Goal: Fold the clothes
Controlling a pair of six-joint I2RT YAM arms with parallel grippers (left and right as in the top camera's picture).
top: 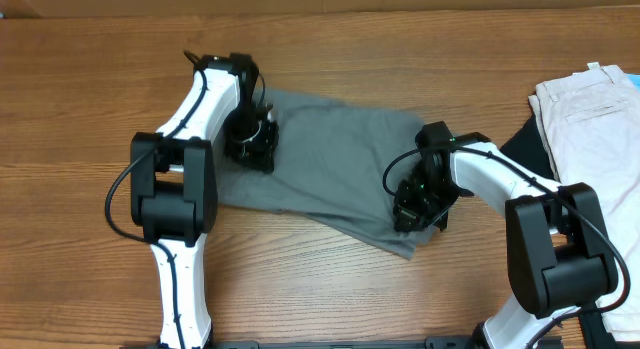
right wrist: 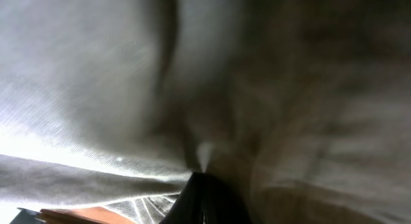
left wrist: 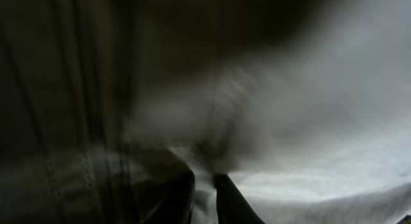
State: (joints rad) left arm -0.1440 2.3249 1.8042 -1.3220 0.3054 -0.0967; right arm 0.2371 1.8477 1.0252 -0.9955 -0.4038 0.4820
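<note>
Pinch on grey shorts [top: 335, 159] by left hand [top: 250, 147] and right hand [top: 416, 211], both nose-down.

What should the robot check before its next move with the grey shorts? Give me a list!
1. The left gripper pinches the grey shorts on their left part: ok, its fingers are nearly together with cloth between them.
2. The right gripper pinches the near right corner: ok, shut on cloth.
3. The grey shorts lie flat between the grippers: ok, only soft wrinkles.
4. The cream shorts are out of the way: ok, apart on the right.
5. Only one layer is caught in each pinch: cannot tell, the wrist views are blurred.
</note>
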